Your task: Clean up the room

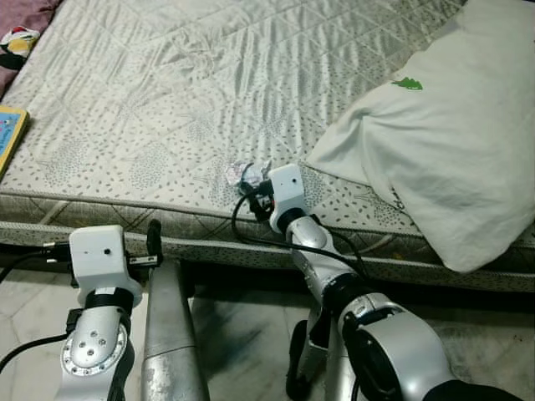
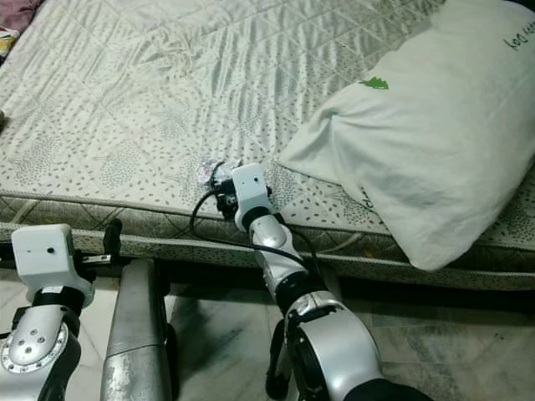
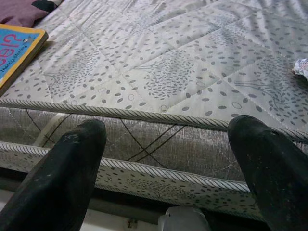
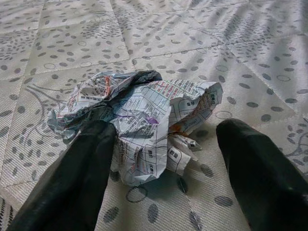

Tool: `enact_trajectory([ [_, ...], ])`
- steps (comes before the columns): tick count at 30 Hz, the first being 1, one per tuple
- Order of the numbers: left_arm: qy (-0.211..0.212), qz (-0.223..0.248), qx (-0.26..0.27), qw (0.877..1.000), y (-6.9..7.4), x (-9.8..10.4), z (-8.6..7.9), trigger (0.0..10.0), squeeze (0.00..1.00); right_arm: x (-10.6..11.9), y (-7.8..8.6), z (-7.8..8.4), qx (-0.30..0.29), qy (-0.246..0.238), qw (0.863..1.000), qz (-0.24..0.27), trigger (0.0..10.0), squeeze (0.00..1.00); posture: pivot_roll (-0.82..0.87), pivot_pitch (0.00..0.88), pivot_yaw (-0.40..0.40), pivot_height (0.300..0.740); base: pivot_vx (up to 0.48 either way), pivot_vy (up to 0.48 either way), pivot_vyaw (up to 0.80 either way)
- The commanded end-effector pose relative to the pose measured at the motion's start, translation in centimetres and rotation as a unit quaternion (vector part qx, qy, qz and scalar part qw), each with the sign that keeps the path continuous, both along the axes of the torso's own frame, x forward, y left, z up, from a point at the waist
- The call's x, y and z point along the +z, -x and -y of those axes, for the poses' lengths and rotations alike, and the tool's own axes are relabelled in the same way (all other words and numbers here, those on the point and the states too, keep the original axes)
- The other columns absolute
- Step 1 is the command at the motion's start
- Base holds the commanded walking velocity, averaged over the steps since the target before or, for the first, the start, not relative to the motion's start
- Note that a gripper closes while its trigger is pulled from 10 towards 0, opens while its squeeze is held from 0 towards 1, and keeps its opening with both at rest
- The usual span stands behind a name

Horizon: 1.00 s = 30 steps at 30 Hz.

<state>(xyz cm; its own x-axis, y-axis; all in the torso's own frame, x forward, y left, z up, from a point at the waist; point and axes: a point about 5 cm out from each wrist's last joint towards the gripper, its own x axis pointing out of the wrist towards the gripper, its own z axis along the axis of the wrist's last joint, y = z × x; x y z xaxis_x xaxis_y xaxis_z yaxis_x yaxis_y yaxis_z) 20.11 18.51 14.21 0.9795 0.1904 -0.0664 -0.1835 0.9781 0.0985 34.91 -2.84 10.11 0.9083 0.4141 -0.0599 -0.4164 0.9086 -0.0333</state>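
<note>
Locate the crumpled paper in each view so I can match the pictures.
Left eye view: crumpled paper near the mattress's front edge, at the right gripper.
Right eye view: same spot.
Left wrist view: a sliver at the frame edge.
Right wrist view: between the open fingers.
Shared landmark: the dotted mattress.

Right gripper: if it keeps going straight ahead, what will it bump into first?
Most likely the crumpled paper lying on the mattress. The right gripper is open with the paper just ahead between its fingers, though exact depth is hard to judge.
</note>
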Motion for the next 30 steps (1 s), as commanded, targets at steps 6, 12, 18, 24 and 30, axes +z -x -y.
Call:
enact_trajectory([
  [6,-0.007,-0.006,0.005,1.0,-0.1,-0.2,-0.2,10.0,0.0,0.9,0.5,-3.1,0.026,-0.034,0.999,-0.005,0.0,0.0,0.29,0.235,-0.063,0.494,0.0,0.0,0.0],
  [12,-0.006,-0.002,0.005,1.0,-0.3,-0.2,-0.2,10.0,0.0,0.8,0.5,-3.0,0.026,-0.036,0.999,-0.005,0.0,0.0,0.29,0.228,-0.063,0.494,0.0,0.0,0.0],
  [18,-0.003,0.001,0.0,1.0,-0.5,-0.3,-0.1,10.0,0.0,0.7,0.5,-2.7,0.026,-0.036,0.999,-0.005,0.0,0.0,0.29,0.201,-0.065,0.494,0.0,0.0,0.0],
  [24,0.0,0.006,-0.005,1.0,-1.1,-0.3,0.0,10.0,0.0,0.4,0.4,-2.1,0.023,-0.033,0.999,-0.008,0.0,0.0,0.28,0.181,-0.066,0.494,0.0,0.0,0.0],
  [30,0.002,0.012,-0.008,1.0,-1.6,-0.5,0.2,10.0,0.0,0.3,0.2,-1.6,0.017,-0.037,0.999,-0.012,0.0,0.0,0.28,0.15,-0.07,0.494,0.0,0.0,0.0],
])
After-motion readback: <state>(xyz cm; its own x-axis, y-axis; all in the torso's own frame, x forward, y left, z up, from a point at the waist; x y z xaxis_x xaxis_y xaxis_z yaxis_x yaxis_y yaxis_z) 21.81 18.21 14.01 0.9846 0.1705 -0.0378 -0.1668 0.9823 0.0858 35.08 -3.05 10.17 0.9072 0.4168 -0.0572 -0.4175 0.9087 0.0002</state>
